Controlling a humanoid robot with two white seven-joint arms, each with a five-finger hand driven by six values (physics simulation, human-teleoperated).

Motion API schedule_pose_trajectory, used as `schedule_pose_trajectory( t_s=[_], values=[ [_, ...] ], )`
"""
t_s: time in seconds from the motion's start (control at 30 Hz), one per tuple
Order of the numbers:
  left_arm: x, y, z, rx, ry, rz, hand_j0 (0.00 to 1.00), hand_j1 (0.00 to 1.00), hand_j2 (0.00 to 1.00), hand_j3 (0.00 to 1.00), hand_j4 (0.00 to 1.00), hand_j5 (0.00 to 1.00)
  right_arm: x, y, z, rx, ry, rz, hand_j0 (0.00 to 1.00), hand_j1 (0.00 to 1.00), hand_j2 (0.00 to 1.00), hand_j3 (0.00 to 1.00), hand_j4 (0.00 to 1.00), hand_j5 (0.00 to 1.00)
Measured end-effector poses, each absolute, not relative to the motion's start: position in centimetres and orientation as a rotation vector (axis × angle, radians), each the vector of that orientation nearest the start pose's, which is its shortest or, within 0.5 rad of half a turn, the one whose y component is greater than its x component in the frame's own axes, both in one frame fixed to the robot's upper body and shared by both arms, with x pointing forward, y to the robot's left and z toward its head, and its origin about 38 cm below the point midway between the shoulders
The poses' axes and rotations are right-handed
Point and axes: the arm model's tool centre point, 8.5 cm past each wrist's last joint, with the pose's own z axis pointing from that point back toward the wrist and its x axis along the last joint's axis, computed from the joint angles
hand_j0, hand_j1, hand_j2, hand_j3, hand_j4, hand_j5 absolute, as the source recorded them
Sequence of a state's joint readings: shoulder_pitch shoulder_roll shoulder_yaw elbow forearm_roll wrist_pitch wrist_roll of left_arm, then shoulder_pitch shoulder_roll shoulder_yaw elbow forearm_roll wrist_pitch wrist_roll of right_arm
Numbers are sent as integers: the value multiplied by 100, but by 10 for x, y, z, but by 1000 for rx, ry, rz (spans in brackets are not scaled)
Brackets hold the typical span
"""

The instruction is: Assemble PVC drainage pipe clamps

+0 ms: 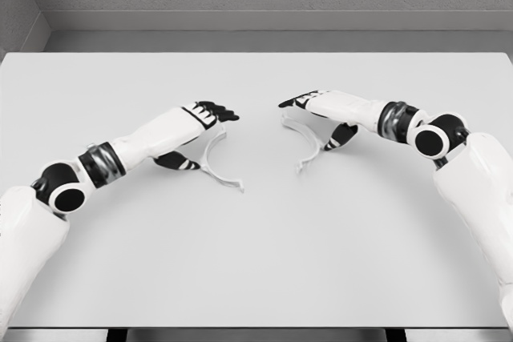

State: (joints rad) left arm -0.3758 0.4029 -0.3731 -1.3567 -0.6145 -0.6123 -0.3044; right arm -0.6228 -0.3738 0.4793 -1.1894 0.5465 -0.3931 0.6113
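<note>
Even, bright, sharp; faint shadows.

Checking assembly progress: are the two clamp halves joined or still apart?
Apart. The left clamp half is at the left robot hand, the right clamp half at the right robot hand, with bare table between them.

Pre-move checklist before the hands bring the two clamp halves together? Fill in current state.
1. Both clamp halves in view: left half, right half - ok.
2. Left hand over its half - ok.
3. Right hand over its half - ok.
4. Firm grasp on either half - cannot tell, the fingers hide the contact.
5. Halves apart, bare table between them - ok.
6. Curves face each other for mating - ok.
</note>
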Motion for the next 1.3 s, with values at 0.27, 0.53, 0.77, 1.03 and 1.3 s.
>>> schedule_pose_trajectory(
  t_s=[0.27,0.53,0.77,1.03,1.3],
  values=[
    [422,213,124,296,-1748,-1696,100,100,100,100,100,100,486,-210,147,-265,-1374,1782,100,100,100,100,100,100],
    [421,201,122,270,-1767,-1691,100,100,100,100,100,100,491,-213,157,-288,-1385,1780,100,100,100,100,100,100],
    [421,192,121,250,-1774,-1692,100,100,100,100,100,100,490,-229,160,-314,-1368,1784,100,100,100,100,100,100],
    [427,187,123,245,-1773,-1694,100,100,100,100,100,100,488,-254,166,-362,-1330,1800,100,100,100,100,100,100],
    [436,198,129,276,-1761,-1680,100,100,100,100,100,100,485,-281,176,-408,-1310,1842,100,100,100,100,100,100]
  ],
)
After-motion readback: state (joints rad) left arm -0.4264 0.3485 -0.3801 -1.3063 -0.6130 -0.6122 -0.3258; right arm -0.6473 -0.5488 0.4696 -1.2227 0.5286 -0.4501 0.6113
